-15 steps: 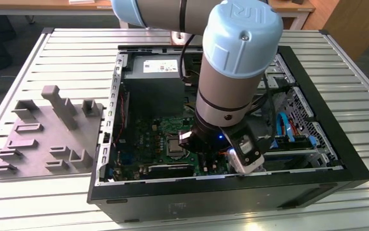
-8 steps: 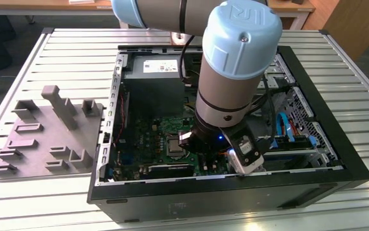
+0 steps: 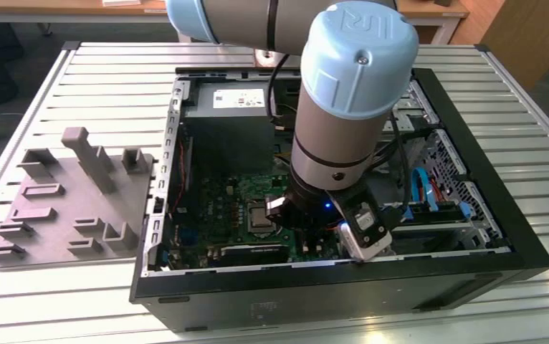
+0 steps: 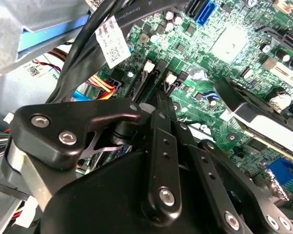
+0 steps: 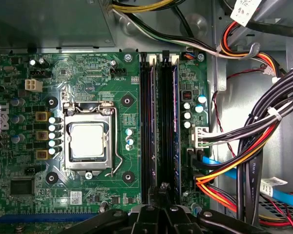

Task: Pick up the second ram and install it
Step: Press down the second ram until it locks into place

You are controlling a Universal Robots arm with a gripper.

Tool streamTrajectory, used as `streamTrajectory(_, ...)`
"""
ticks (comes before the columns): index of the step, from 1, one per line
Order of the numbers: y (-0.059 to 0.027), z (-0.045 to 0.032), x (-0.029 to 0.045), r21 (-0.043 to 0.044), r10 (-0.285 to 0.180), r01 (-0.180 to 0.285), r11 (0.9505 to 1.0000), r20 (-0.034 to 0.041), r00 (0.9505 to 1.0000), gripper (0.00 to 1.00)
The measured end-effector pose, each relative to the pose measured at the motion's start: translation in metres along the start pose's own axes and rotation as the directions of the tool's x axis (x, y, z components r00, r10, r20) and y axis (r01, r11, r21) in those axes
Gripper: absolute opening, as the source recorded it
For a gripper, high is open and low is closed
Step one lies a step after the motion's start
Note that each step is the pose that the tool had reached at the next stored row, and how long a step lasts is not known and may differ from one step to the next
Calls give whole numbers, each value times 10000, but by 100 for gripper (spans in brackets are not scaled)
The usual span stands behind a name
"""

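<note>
Gripper (image 5: 163, 189) sits low inside the open computer case (image 3: 351, 290), over the near right part of the motherboard (image 3: 222, 204), at the end of the arm (image 3: 342, 129) reaching down from the far side. In both wrist views its jaws are drawn together, their tips meeting just above the near end of the long black memory slots (image 5: 147, 126). The second ram (image 5: 175, 122) stands upright in the slot farthest from the processor socket (image 5: 88, 141), showing as a thin blue-green edge along that slot. Whether the jaws touch it I cannot tell. A bundle of cables (image 5: 254, 146) runs just beside the slots. On the desk (image 3: 112, 72), left of the case, lies the grey holder block (image 3: 69, 204).
</note>
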State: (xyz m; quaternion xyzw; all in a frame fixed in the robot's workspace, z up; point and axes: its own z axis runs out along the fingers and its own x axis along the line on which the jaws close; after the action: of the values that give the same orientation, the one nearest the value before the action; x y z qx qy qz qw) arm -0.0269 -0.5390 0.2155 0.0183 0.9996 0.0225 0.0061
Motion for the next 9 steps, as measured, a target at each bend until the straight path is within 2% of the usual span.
streamTrajectory(3,6,-32,-2,-36,0,0,10000,9,10000,11)
streamTrajectory(5,5,-93,-2,-7,-1,1,10000,2,10000,11)
streamTrajectory(9,10,-204,-4,-2,0,0,10000,1,10000,11)
